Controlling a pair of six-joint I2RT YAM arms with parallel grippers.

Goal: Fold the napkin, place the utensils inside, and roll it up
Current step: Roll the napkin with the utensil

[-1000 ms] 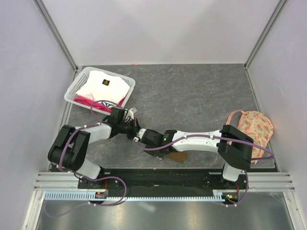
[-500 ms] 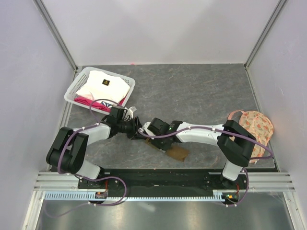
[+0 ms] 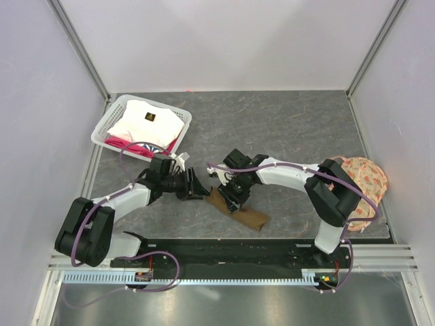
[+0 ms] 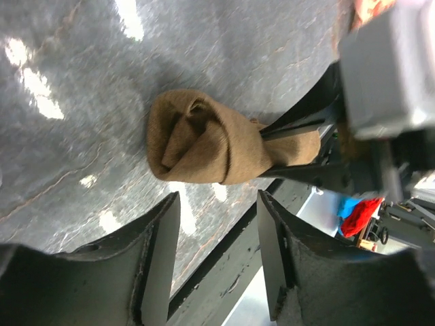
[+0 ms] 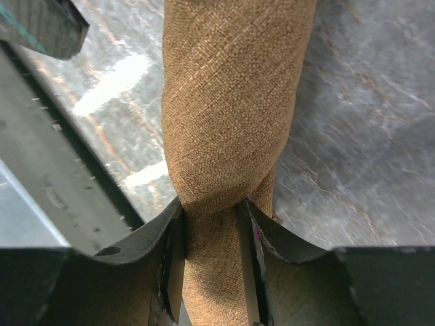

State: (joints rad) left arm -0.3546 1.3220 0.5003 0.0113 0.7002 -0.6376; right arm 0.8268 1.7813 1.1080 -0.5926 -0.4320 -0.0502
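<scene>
Right wrist view is showing the right gripper (image 5: 211,214) pinching the rolled napkin (image 5: 231,115); the left gripper (image 4: 217,204) is hovering, jaws apart, near the roll's end.

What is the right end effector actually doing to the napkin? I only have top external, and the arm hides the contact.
Observer: In the right wrist view, the right end effector is pinching the rolled napkin, with the cloth squeezed narrow between its fingers.
Operator: And the left one?
Observer: The left end effector is open. Its fingers are apart and off the cloth, facing the end of the roll.
Operator: Is the spoon visible anywhere?
Observer: No. The left wrist view shows only spiralled folds at that end, with no metal showing.
</scene>
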